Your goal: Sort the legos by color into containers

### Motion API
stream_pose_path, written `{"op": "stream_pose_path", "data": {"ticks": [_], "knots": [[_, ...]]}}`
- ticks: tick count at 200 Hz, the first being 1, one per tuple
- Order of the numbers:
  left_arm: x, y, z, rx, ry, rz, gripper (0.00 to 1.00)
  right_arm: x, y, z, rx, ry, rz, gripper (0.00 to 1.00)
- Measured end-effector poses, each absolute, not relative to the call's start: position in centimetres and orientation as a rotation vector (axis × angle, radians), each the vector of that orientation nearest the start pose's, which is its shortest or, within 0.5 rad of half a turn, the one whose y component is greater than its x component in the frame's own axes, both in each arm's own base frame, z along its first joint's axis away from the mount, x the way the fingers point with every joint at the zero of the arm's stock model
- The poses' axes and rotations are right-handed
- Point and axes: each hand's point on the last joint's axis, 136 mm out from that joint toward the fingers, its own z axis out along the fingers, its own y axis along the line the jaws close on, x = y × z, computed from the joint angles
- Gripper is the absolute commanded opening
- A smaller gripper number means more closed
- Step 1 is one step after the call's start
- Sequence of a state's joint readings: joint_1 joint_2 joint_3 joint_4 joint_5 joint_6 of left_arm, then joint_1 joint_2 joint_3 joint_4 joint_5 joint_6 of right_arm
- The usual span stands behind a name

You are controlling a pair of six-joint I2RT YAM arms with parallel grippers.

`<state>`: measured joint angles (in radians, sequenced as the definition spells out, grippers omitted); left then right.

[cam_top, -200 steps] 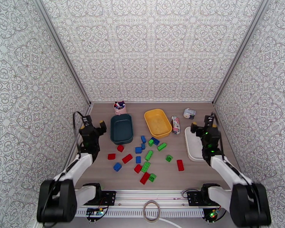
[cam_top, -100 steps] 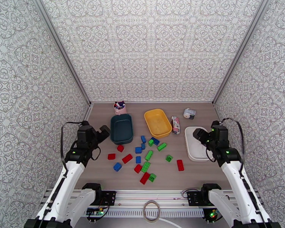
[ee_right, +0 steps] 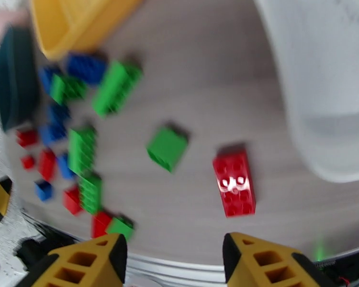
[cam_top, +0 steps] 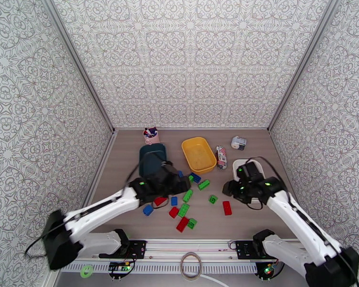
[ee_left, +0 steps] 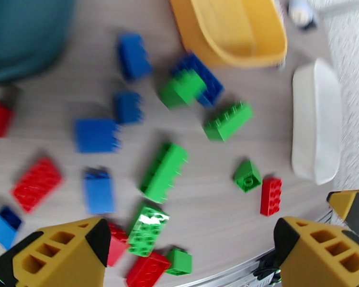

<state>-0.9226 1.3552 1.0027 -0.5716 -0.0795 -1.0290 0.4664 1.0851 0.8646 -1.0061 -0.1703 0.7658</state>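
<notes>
**Clerk:** Item: legos (cam_top: 187, 195), in red, green and blue. Location?

**Keeper:** Loose on the table (cam_top: 129, 151), scattered on the near side of the yellow bin (cam_top: 198, 156). One red brick (ee_right: 234, 182) lies apart from the rest, near-right of that bin. The teal bin (cam_top: 151, 159) stands to the yellow bin's left and the white bin (ee_left: 316, 125) to its right. No brick is seen inside the yellow bin, so sorting looks unstarted.

**Clerk:** Handling?

**Keeper:** Judged light, rigid, hard plastic. The smooth sides are probably slick. Take hold across the two flat long sides, not over the studs. Lone bricks first, because the clustered ones sit close together and leave little room.

**Clerk:** Arms?

**Keeper:** The left gripper (ee_left: 189, 254) is stretched forward and low over the bricks just near of the yellow bin's near-left corner. It is spread wide with nothing held. The right gripper (ee_right: 172, 264) is above the table near-right of the yellow bin, angled down, with the red brick just ahead of it. It too is wide apart and carries nothing.
</notes>
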Motion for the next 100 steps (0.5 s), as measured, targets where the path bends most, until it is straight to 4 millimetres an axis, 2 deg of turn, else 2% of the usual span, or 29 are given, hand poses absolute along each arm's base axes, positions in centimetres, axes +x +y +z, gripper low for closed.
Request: {"op": "stream_pose_path", "data": {"ticks": [22, 55, 100], "knots": [[22.5, -29.8, 14.1, -0.152, 2.65, -0.686, 0.99, 18.3, 12.7, 9.8, 0.373, 2.976, 0.382, 0.7], [22.7, -30.2, 14.2, -0.181, 2.641, -0.714, 0.99, 17.1, 11.6, 5.7, 0.398, 3.096, 0.222, 0.68], [23.0, -29.2, 14.1, -0.238, 2.637, -0.724, 0.99, 17.8, 11.9, 3.3, 0.355, 3.146, 0.171, 0.57]]}}
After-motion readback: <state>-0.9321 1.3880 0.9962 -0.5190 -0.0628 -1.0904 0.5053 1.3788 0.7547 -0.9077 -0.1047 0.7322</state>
